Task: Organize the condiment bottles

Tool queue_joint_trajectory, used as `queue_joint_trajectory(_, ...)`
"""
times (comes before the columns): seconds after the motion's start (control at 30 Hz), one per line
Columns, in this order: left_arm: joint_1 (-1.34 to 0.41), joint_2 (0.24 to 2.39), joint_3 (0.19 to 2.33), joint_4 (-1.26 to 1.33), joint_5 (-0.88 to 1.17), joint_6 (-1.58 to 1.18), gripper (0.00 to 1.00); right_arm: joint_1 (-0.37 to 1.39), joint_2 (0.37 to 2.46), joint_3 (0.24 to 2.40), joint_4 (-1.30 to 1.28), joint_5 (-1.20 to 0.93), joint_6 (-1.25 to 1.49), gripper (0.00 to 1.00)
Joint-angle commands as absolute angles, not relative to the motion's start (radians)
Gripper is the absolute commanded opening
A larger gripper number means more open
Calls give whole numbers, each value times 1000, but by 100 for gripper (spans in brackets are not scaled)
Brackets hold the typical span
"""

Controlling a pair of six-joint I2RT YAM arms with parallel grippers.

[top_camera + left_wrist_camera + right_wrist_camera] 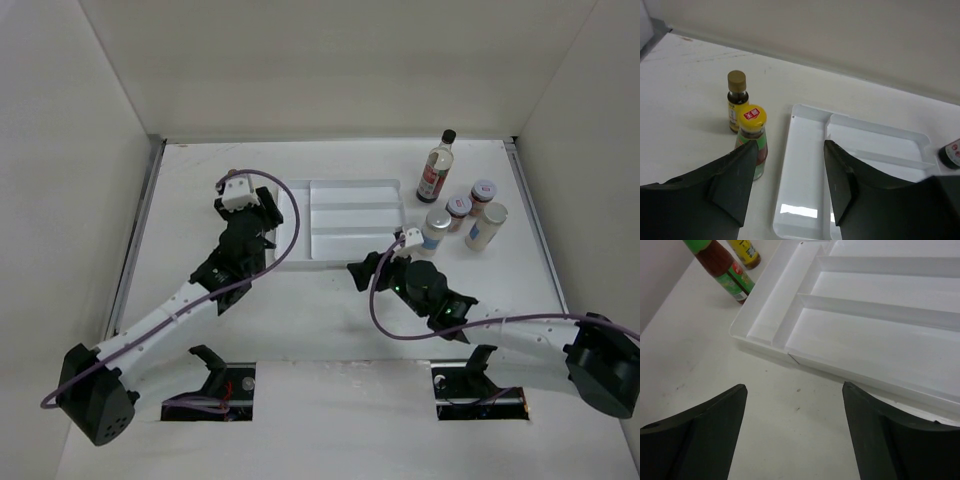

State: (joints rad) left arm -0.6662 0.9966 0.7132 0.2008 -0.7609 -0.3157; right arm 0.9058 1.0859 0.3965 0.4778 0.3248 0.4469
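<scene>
Jaws on both our arms gape wide, holding nothing, and we judge sorting unstarted: tray (345, 215) bare, sauce bottle (753, 142) and brown bottle (736, 100) on the tabletop (330, 310) left of it, five other bottles (437, 170) right.

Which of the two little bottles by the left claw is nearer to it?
The yellow-capped sauce bottle, right beside the left gripper. The small brown bottle with a gold cap stands farther back, behind it.
</scene>
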Motion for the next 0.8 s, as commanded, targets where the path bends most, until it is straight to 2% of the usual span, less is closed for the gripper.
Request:
queue_joint_trajectory(0.0, -622, 1076, 785, 238, -784, -238, 55, 915, 1101, 440, 506, 342, 446, 88)
queue_joint_trajectory(0.33, -493, 1226, 818, 256, -753, -259, 58, 923, 1134, 449, 512, 345, 440, 92)
queue_joint_trajectory(0.77, -387, 1391, 903, 268, -640, -333, 54, 932, 1161, 453, 537, 336, 437, 93)
